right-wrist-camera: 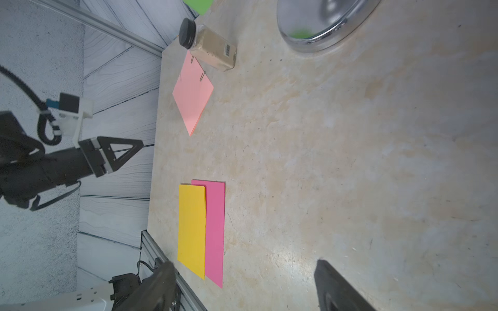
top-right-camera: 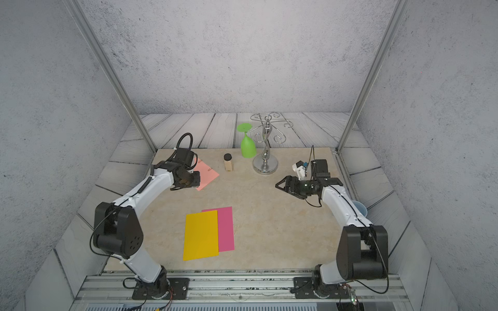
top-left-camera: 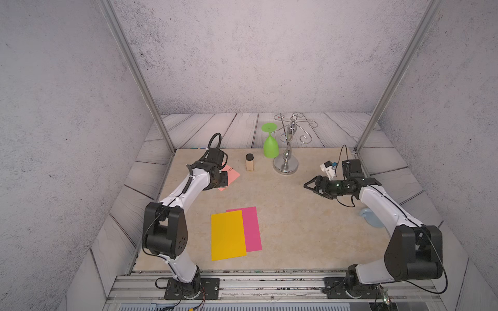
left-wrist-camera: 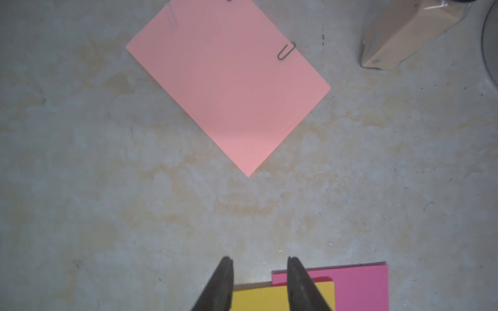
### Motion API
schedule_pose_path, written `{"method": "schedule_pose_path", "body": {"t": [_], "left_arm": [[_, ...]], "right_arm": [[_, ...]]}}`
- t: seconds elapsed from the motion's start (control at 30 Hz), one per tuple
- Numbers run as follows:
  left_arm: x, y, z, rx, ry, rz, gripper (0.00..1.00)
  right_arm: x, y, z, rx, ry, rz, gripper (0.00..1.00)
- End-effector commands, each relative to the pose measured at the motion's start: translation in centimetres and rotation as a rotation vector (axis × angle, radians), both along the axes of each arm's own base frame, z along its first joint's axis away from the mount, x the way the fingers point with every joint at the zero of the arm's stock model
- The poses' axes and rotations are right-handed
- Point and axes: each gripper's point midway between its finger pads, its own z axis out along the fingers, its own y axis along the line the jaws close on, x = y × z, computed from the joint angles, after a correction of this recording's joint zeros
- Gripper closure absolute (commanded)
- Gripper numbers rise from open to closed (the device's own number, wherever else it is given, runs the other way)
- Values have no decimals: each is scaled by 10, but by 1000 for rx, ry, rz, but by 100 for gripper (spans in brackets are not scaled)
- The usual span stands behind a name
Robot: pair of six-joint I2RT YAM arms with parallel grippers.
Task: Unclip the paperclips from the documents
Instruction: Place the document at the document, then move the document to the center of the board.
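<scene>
A salmon pink document [left-wrist-camera: 229, 80] lies at the back left of the table, seen in both top views [top-left-camera: 234, 174] [top-right-camera: 207, 175]. A dark paperclip [left-wrist-camera: 286, 51] grips one of its edges, a pale paperclip [left-wrist-camera: 171, 16] sits near a corner, and a third one just shows at the frame's edge. A golden yellow document [top-left-camera: 227, 235] overlaps a magenta document [top-left-camera: 252, 229] at the front centre; no clips show on them. My left gripper [left-wrist-camera: 258, 259] hovers above the table near the pink sheet [top-left-camera: 224, 181], jaws narrowly apart and empty. My right gripper [right-wrist-camera: 244, 264] hangs wide open and empty at the right [top-left-camera: 312, 189].
At the back stand a spice jar [top-left-camera: 249, 163] with a black lid, an upside-down green glass [top-left-camera: 270, 146] and a curly chrome wire stand [top-left-camera: 287, 161]. A pale blue cup [top-right-camera: 359, 207] lies by the right arm. Metal frame posts stand at the back corners.
</scene>
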Motion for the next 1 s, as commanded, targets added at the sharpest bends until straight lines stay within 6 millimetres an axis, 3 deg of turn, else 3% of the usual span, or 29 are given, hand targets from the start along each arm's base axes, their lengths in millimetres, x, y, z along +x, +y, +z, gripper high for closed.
{"method": "schedule_pose_path", "body": {"t": [0.0, 0.27, 0.43, 0.7, 0.97], "left_arm": [[22, 5, -9, 67, 3, -21, 68], [69, -1, -33, 95, 29, -55, 69], [85, -4, -55, 59, 69, -59, 71], [92, -5, -92, 37, 158, -62, 70], [93, -4, -106, 38, 174, -62, 69]], "right_arm": [[-8, 5, 16, 18, -52, 29, 18], [-14, 8, 19, 18, -53, 47, 17], [-17, 8, 20, 13, -56, 55, 17], [-18, 9, 22, 18, -60, 62, 17], [-19, 9, 26, 14, -71, 71, 16]]}}
